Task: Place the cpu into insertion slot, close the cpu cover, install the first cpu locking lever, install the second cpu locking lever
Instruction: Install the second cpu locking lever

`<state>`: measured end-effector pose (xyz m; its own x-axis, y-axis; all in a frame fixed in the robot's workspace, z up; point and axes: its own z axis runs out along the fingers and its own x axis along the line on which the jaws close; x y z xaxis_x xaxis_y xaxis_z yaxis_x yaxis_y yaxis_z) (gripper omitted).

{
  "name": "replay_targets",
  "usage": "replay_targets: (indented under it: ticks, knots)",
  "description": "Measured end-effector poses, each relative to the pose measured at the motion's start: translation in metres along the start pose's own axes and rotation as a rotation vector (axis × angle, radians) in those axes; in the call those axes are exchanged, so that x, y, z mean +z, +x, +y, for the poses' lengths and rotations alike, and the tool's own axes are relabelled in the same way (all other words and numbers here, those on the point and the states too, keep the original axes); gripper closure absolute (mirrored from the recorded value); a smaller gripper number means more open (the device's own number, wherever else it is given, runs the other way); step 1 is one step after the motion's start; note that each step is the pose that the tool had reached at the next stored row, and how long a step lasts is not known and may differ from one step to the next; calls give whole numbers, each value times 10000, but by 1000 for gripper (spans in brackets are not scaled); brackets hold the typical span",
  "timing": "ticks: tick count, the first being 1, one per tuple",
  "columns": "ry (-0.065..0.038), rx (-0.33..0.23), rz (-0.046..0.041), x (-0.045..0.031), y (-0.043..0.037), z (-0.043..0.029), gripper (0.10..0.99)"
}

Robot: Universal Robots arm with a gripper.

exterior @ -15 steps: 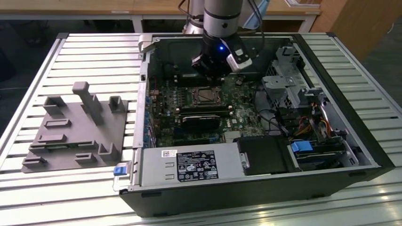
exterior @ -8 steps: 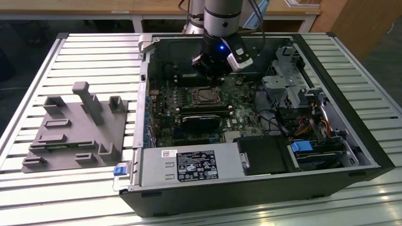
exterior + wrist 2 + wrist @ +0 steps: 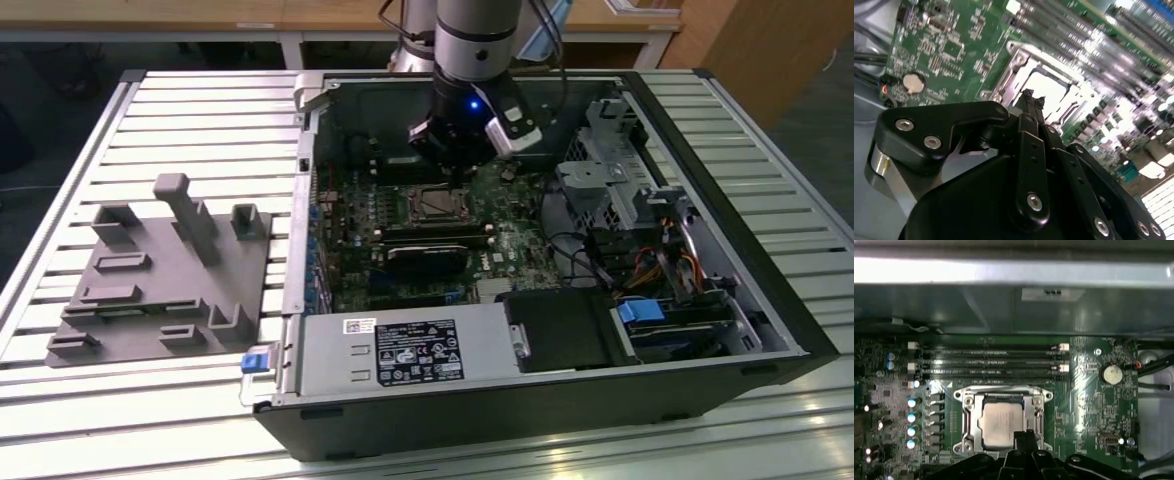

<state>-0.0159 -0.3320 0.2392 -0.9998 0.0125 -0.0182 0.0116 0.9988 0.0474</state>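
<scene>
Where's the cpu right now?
The cpu sits in the insertion slot on the green board, framed by the closed cpu cover, with the gripper at its edge in both wrist views, beside the memory slots.

Pale silvery cpu (image 3: 1000, 423) seated flat in insertion slot (image 3: 968, 401) on green board; silvery cpu cover (image 3: 1003, 391) lying closed around it, framing chip face through its square cut-out.

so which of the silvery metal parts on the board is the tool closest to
The cpu cover, the square frame around the pale cpu; the tool sits at its edge, while the round coin battery lies off to the side.
</scene>
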Motion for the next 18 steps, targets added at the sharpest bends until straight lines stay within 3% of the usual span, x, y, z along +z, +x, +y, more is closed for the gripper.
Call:
replay_targets:
  ticks: [1, 2, 5, 6, 18]
  knots:
    - [-41, 0, 1, -1, 0, -25, 965]
    - [-153, 3, 3, -2, 0, -41, 965]
    - [-691, 14, 11, -2, 0, -60, 965]
    - [-787, 15, 11, -1, -1, -68, 965]
    - [-842, 17, 11, -4, -3, -302, 965]
